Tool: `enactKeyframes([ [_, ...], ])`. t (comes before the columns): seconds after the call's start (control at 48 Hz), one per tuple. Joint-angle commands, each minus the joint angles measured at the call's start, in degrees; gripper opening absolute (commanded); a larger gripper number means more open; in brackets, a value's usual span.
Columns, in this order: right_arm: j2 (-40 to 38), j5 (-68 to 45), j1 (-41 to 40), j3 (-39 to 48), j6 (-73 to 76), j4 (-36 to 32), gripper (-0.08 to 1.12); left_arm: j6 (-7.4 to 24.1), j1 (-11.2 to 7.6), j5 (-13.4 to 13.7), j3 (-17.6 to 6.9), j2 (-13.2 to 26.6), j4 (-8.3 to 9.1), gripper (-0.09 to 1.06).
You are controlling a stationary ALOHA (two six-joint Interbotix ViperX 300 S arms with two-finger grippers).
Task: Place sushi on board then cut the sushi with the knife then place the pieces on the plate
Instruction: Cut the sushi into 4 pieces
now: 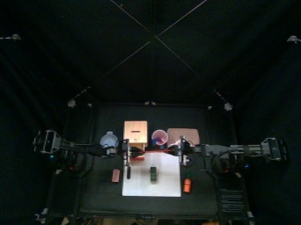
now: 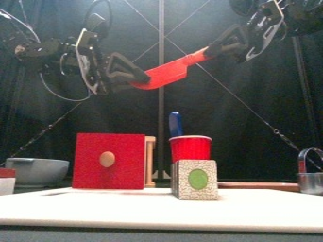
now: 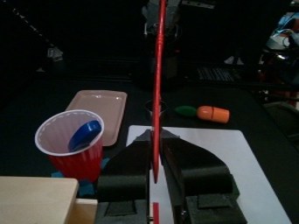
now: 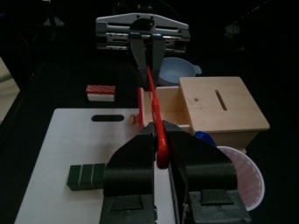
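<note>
Red knife (image 2: pixel 171 70): held in the air above the white cutting board (image 4: pixel 82 140), with the left gripper (image 2: pixel 123 77) and right gripper (image 2: pixel 228 43) each clamped on one end. This is probably a handover to set the cutting grip. Sushi (image 2: pixel 194 180): a short dark green block with a pale speckled end and green centre, standing at about the middle of the board.

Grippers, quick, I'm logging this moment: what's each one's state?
Left gripper: closed on the red knife.
Right gripper: closed on the same knife.
</note>
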Motion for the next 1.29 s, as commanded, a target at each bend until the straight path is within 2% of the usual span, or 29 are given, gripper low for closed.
enactKeyframes([
  [0.021,0.18,-0.18,0.44,0.53,-0.18,0.26,0.41,-0.18,0.09,-0.53,-0.70,-0.35,0.53,0.44],
  [0.104,1.05,0.62,1.85,1.58,-0.18,0.26,0.41,-0.18,-0.18,0.18,-0.53,-0.18,1.14,0.43],
  [0.271,3.60,5.63,5.54,2.55,-0.09,1.76,0.41,-0.18,-3.08,1.49,-0.88,2.29,2.20,0.43],
  [0.438,4.92,10.28,7.03,2.02,-0.09,5.36,0.41,-0.18,-6.06,1.93,-3.16,6.50,2.46,0.43],
  [0.688,5.89,14.41,9.23,2.20,-0.18,8.61,0.41,-0.26,-9.14,2.81,-5.80,10.37,2.29,0.43],
  [0.812,8.09,15.21,10.99,2.72,-0.18,8.53,0.41,-0.26,-10.02,5.10,-6.94,11.87,2.02,0.43],
  [1.167,14.68,15.38,11.87,2.99,-0.35,8.17,0.41,0.00,-10.02,13.71,-11.51,16.00,1.85,0.43],
  [1.292,15.03,15.47,11.87,3.25,-0.35,7.73,0.40,0.00,-10.02,17.75,-13.01,17.05,1.85,0.43],
])
